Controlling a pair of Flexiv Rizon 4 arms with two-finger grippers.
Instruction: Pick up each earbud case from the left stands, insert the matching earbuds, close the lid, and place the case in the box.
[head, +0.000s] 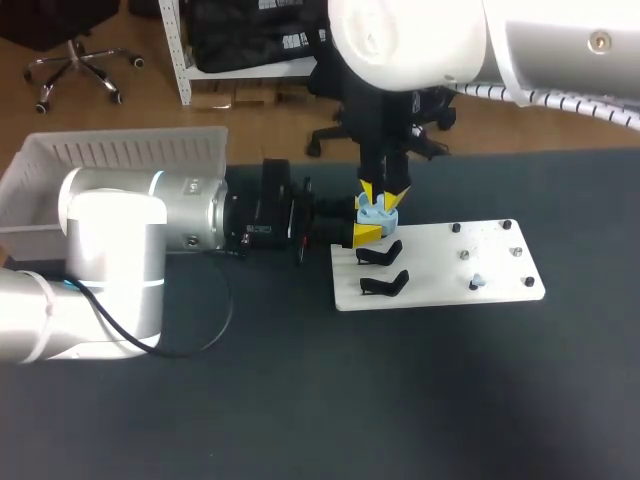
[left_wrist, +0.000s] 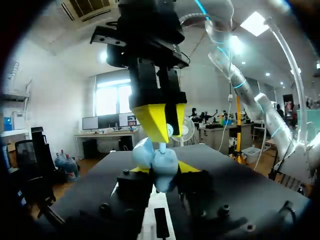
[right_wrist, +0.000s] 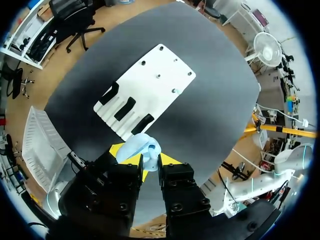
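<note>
i have the left end effector (head: 368, 222) reaching in from the left, level with the worktop (head: 300, 400). it is clamped on the pale blue earbud case (head: 378, 212), with one yellow tip on each side of the case body, spread about as wide as the case itself. in the left wrist view the case sits right between those tips and shows two rounded lobes, so the lid looks swung open, though i can't be sure of that.

the right end effector (head: 383, 192) comes straight down from above and sits right on top of the case. from the left wrist view a small pale blue bit shows at its tip. i cannot tell whether that is part of the case or a separate piece, nor whether this end effector has hold of anything.

the case is held above the rear left corner of the white board (head: 440, 262), clear of the black stands (head: 382, 256). the right wrist view shows three of those stands in a row, all bare. the board's right half carries several small pegs (head: 463, 255). the white box (head: 120, 152) stands at the far left of the worktop, behind my left arm and well apart from the case.
</note>
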